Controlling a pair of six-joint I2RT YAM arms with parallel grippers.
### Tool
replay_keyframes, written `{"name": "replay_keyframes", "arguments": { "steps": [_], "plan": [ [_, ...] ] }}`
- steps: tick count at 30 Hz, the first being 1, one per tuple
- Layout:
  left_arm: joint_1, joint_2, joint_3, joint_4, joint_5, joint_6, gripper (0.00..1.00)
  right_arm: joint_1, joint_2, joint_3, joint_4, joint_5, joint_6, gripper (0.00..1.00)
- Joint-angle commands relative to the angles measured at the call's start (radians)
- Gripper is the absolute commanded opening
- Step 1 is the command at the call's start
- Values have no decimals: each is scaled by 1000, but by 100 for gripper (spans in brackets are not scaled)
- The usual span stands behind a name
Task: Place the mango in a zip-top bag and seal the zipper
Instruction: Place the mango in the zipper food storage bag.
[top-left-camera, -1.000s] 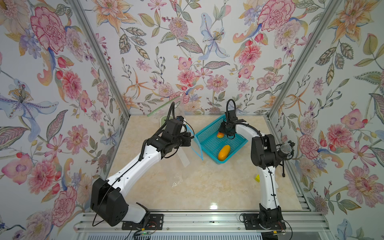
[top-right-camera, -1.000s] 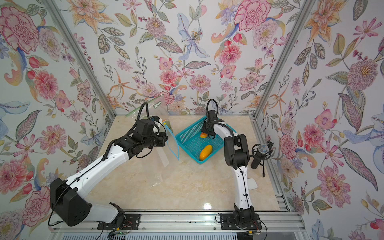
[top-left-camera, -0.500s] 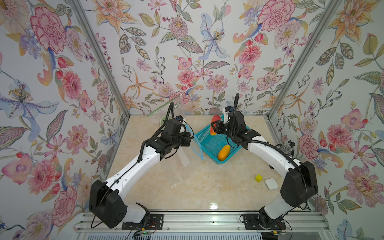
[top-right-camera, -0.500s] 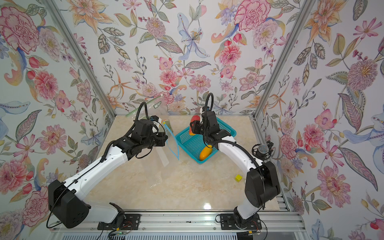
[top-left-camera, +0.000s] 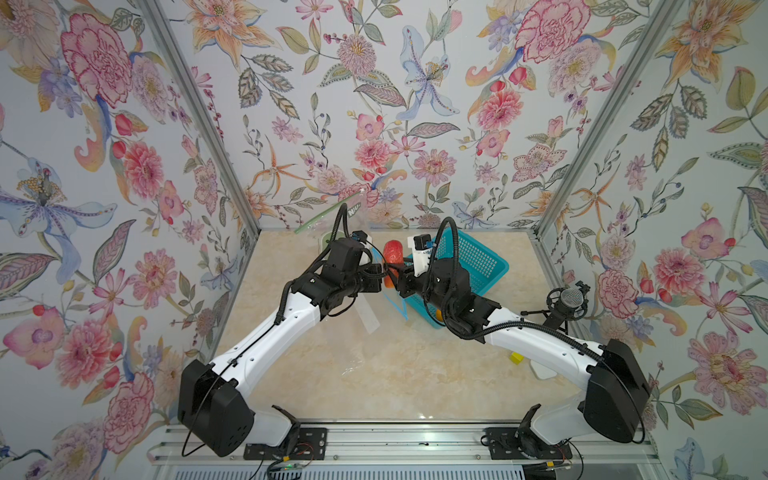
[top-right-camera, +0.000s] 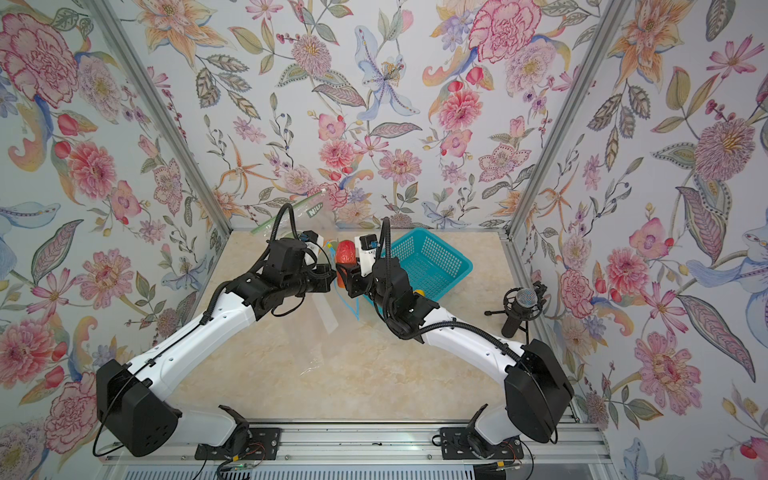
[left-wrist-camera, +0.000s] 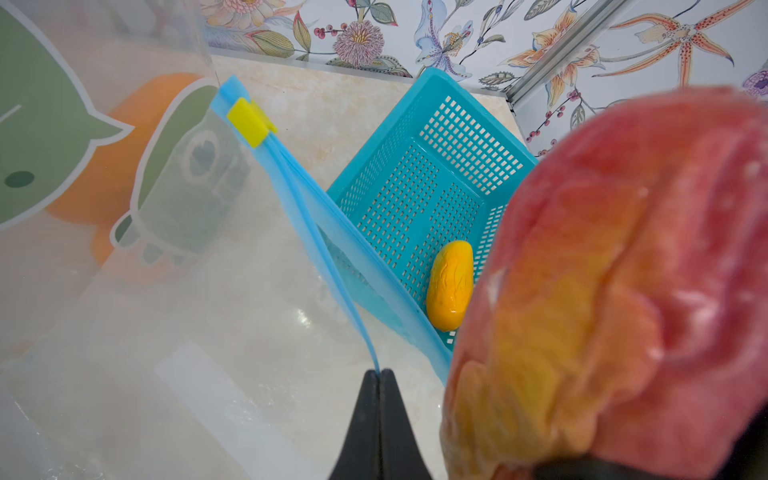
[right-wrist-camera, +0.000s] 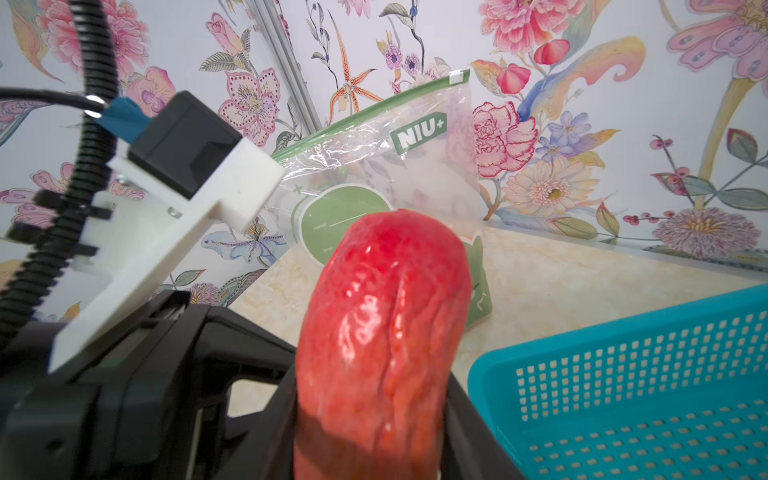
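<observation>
Floral walls box in a pale marble table (top-left-camera: 374, 374), and over its far half the two arms meet nose to nose. The left gripper (left-wrist-camera: 379, 372) has its fingers pressed together on one blue lip of the clear bag (left-wrist-camera: 187, 291). That lip runs taut from the yellow slider (left-wrist-camera: 248, 122) to the fingertips, while the other lip sags away toward the basket (left-wrist-camera: 395, 195), so the mouth is only a thin wedge. The right gripper (right-wrist-camera: 374, 415) is clamped on the lower end of the mango (right-wrist-camera: 382, 324), held in the air just beside the mouth on the basket side. It touches neither the bag nor the table, as far as these views show. The mango's long axis runs straight out from the jaws, and in both top views its free end (top-left-camera: 394, 251) points toward the back wall, not into the wedge. The right arm carries the mango and is the nearer one, so the next move is probably to tip that free end sideways between the two lips. The gap looks narrower than the mango, so it may catch on a lip. A yellow fruit (left-wrist-camera: 450, 286) lies in the basket, and a second bag (right-wrist-camera: 395, 158) leans on the back wall.
</observation>
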Motion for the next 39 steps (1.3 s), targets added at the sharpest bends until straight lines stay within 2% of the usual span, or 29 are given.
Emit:
{"name": "replay_keyframes", "arguments": {
  "steps": [1, 12, 15, 22, 25, 39],
  "plan": [
    [13, -31, 20, 28, -11, -18, 0, 19, 8, -27, 65, 47, -50, 28],
    [13, -33, 62, 6, -34, -6, 0, 40, -19, -132, 59, 94, -56, 30],
    [13, -34, 64, 6, -41, -7, 0, 39, -13, -133, 36, 79, -61, 36],
    [13, -29, 60, 12, -38, -10, 0, 46, -18, -104, -38, 2, -70, 71],
    [13, -27, 56, 21, -26, -14, 0, 44, -31, -90, -57, -7, -73, 79],
    [13, -33, 21, 48, 14, -28, 0, -20, -140, -69, -134, 10, -46, 86]
  ]
}}
